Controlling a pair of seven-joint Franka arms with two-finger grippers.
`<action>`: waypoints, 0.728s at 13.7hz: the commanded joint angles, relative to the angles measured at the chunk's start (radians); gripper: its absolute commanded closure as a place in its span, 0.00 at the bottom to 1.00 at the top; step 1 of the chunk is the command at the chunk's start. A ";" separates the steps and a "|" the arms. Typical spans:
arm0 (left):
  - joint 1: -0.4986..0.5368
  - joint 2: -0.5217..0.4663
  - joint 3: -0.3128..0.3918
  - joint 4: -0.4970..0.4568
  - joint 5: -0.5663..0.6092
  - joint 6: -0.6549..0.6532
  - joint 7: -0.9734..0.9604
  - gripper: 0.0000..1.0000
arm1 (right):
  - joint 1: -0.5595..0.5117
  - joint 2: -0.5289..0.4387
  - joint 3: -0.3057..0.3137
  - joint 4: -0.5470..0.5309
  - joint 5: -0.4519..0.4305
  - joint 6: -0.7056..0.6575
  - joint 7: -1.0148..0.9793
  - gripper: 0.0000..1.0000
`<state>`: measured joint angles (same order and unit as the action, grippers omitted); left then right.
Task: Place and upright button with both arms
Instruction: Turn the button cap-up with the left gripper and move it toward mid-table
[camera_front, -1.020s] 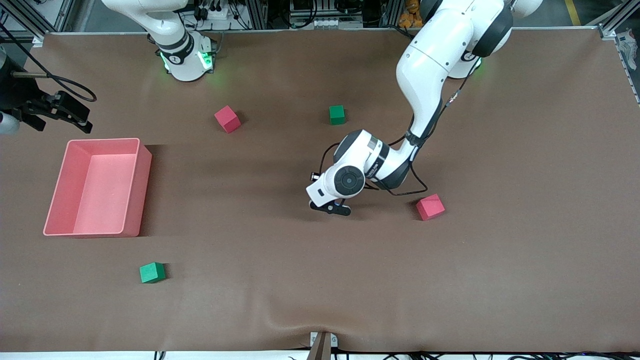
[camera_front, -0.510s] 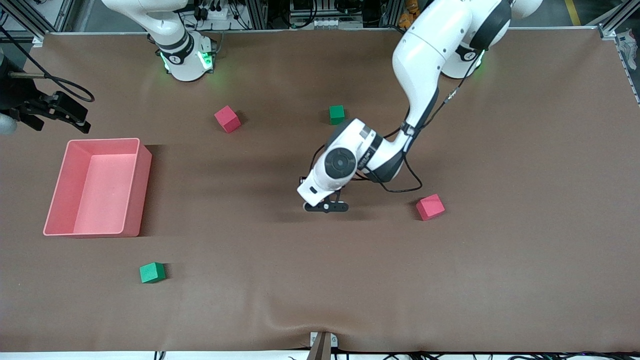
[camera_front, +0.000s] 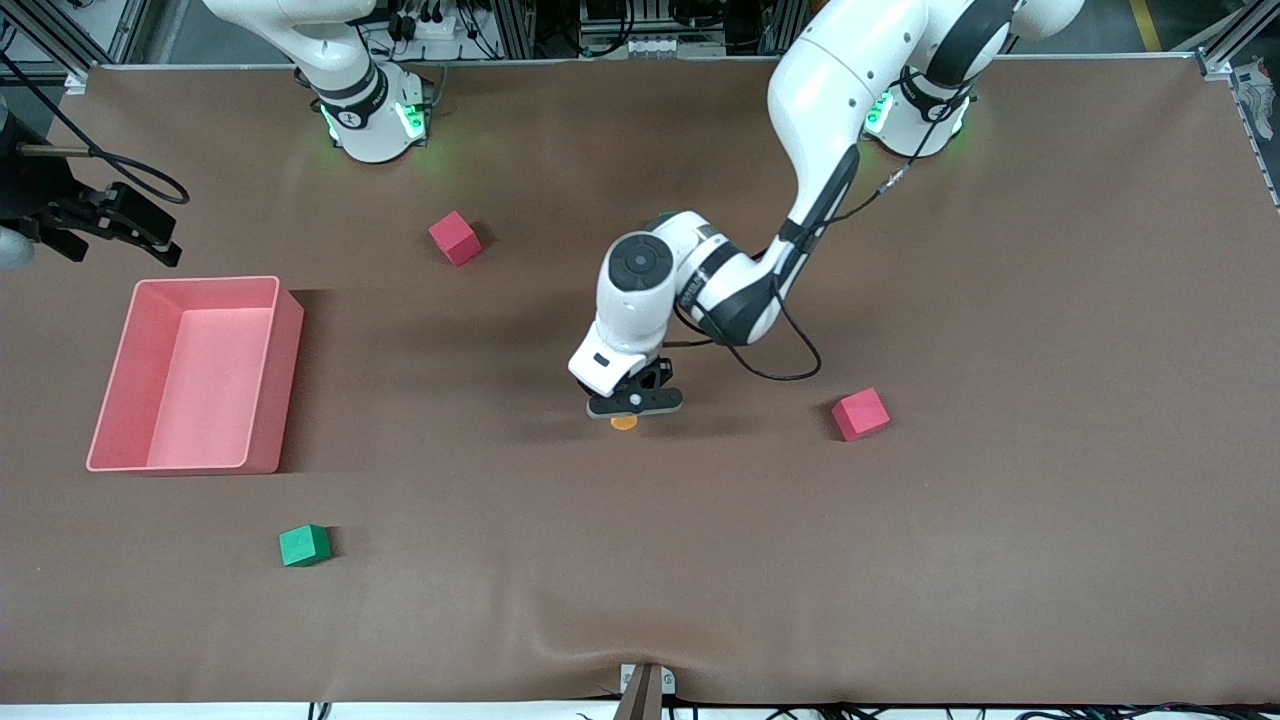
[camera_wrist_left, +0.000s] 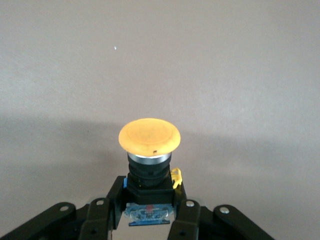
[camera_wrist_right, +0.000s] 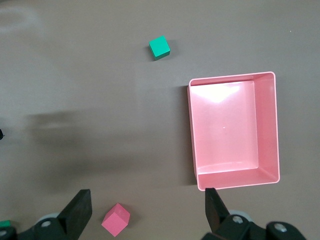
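The button has a round orange cap (camera_wrist_left: 149, 136) on a short black body. My left gripper (camera_wrist_left: 150, 212) is shut on that black body, and the cap sticks out past the fingertips. In the front view the left gripper (camera_front: 635, 403) is low over the middle of the table, with the orange cap (camera_front: 624, 423) showing just under it. The button is clear of the table. My right gripper (camera_front: 150, 235) waits open and empty at the right arm's end of the table, above the pink bin. Its wrist view (camera_wrist_right: 145, 212) shows its fingers wide apart.
A pink bin (camera_front: 205, 282) stands at the right arm's end. One red cube (camera_front: 455, 237) lies near the right arm's base, another (camera_front: 860, 413) beside the left gripper toward the left arm's end. A green cube (camera_front: 304, 544) lies nearer the camera than the bin.
The left arm's wrist has turned and its gripper has shifted a little toward the right arm's end. The orange cap now shows below the gripper. The right arm has not moved.
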<state>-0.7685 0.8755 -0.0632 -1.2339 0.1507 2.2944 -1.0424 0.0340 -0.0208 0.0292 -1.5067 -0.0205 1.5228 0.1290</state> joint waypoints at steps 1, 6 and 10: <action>-0.035 -0.015 0.014 -0.021 0.160 0.019 -0.181 1.00 | -0.009 0.001 0.006 0.014 -0.006 -0.009 -0.009 0.00; -0.087 0.011 0.010 -0.030 0.554 0.037 -0.513 1.00 | -0.005 0.004 0.006 0.011 -0.004 -0.009 -0.008 0.00; -0.097 0.036 0.013 -0.030 0.653 0.115 -0.530 1.00 | -0.005 0.006 0.006 0.011 -0.004 -0.010 -0.005 0.00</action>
<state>-0.8599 0.9059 -0.0628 -1.2649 0.7470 2.3721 -1.5510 0.0341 -0.0181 0.0301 -1.5066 -0.0204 1.5227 0.1290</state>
